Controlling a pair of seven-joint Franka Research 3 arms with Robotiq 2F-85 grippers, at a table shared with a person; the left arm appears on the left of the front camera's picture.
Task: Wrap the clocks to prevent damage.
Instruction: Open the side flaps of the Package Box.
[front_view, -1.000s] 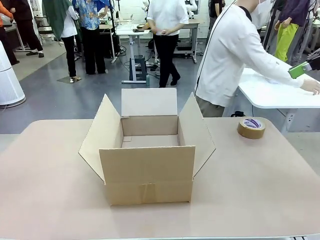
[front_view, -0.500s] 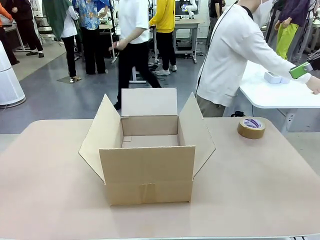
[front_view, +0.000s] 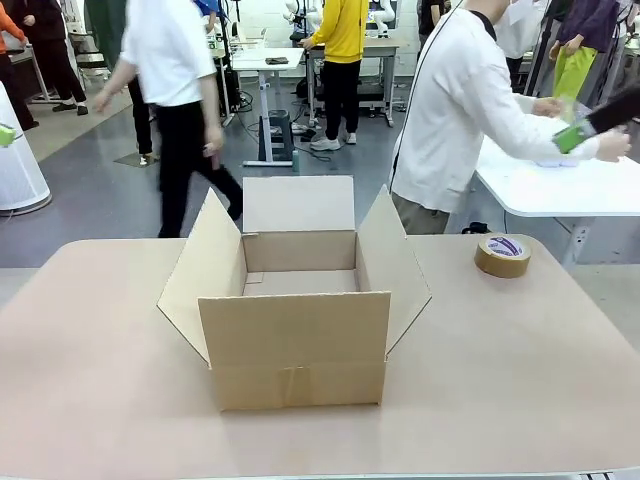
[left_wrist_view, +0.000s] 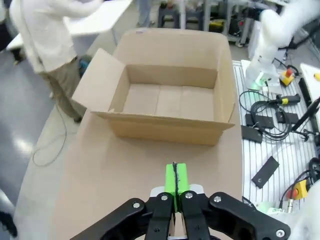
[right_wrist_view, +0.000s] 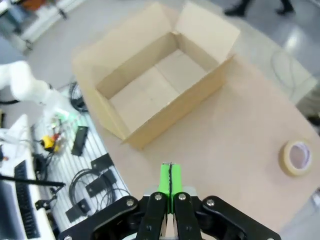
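Both my pairs of fingers are pressed closed with nothing between them: on the left gripper (left_wrist_view: 175, 171) the green pads meet along a thin dark seam, and the right gripper (right_wrist_view: 170, 172) looks the same, pad flat against pad. Where the clocks lie relative to my fingers I cannot tell. The cardboard box (front_view: 295, 340) stands ahead of each gripper and apart from it, upright near the middle of the table (front_view: 500, 390). It is plain brown cardboard, rectangular, matt, with all four flaps open; the side flaps lean outward and the far flap stands nearly straight up. From my left wrist its floor (left_wrist_view: 167, 100) shows as bare cardboard crossed by fold lines. A short strip of brown tape (front_view: 295, 382) runs up the bottom middle of the near wall. The table top is a dull tan-pink sheet with rounded corners, smooth and unmarked. A tape roll (front_view: 502, 255) lies flat on it towards the far right, well apart from the box: a squat brown ring with a pale printed face. It appears from my right wrist too (right_wrist_view: 296, 157), off to one side of my closed fingers. At the far side a person (front_view: 460, 110) in a white long-sleeved top is turned away towards a white table (front_view: 560, 190), both arms stretched over it.
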